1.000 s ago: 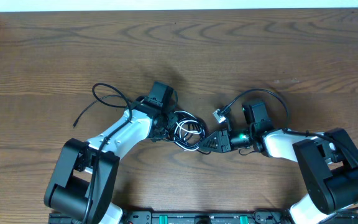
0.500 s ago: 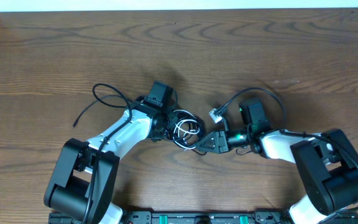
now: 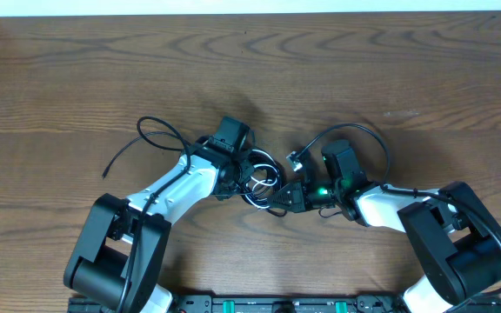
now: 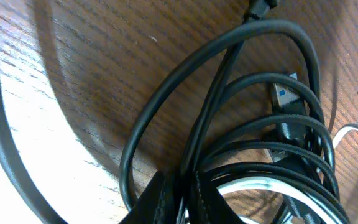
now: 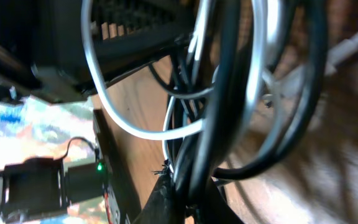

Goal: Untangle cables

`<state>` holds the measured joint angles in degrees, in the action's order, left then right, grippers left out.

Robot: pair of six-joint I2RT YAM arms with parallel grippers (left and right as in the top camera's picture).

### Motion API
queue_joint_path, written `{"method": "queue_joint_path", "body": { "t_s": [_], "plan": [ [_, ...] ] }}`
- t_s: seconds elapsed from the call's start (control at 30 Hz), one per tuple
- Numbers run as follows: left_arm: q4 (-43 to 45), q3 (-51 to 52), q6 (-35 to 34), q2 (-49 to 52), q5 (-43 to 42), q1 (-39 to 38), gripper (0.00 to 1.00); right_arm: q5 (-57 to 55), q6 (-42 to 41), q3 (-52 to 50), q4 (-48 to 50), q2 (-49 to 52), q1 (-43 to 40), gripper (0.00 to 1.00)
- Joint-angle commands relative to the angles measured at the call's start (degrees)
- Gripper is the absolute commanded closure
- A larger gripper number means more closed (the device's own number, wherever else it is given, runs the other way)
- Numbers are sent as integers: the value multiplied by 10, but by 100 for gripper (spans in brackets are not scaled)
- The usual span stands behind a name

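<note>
The cables (image 3: pixel 264 176) lie as a small tangle of black loops with one whitish strand at the table's middle. My left gripper (image 3: pixel 243 176) is at the tangle's left side. In the left wrist view it (image 4: pixel 183 190) is shut on black strands, with a blue-tipped plug (image 4: pixel 283 94) beyond. My right gripper (image 3: pixel 284 196) is at the tangle's lower right. In the right wrist view it (image 5: pixel 188 200) is shut on several black strands, and the whitish strand (image 5: pixel 135 127) loops past. One black cord (image 3: pixel 158 136) trails off to the left. Another (image 3: pixel 359 130) arcs over the right arm to a small plug (image 3: pixel 295 159).
The free end of the left cord (image 3: pixel 106 172) rests on bare wood. The wooden table (image 3: pixel 250 69) stretches far behind the arms. Both arm bases (image 3: pixel 111 261) (image 3: pixel 459 252) stand at the near edge.
My right gripper has moved left into the tangle and closed on the strands. My left gripper has shifted slightly right, dragging the left cord loop along.
</note>
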<state>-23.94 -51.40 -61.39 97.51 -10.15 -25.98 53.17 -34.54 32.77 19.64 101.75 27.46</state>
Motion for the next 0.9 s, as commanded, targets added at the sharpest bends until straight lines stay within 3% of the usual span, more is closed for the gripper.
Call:
{"method": "queue_joint_path", "body": {
  "t_s": [0.0, 0.3, 0.47, 0.87],
  "plan": [
    [-2, 3, 7, 9, -12, -5, 87, -54, -21, 0, -1, 2, 5, 99],
    [-2, 3, 7, 9, 2, 29, 92, -226, -163, 0, -116, 1, -5, 99],
    [-2, 3, 7, 9, 2, 97, 92, -256, -169, 1, -167, -16, -22, 99],
    [-10, 3, 7, 9, 26, 122, 92, -540, -168, 1, -479, -241, -82, 99]
  ]
}}
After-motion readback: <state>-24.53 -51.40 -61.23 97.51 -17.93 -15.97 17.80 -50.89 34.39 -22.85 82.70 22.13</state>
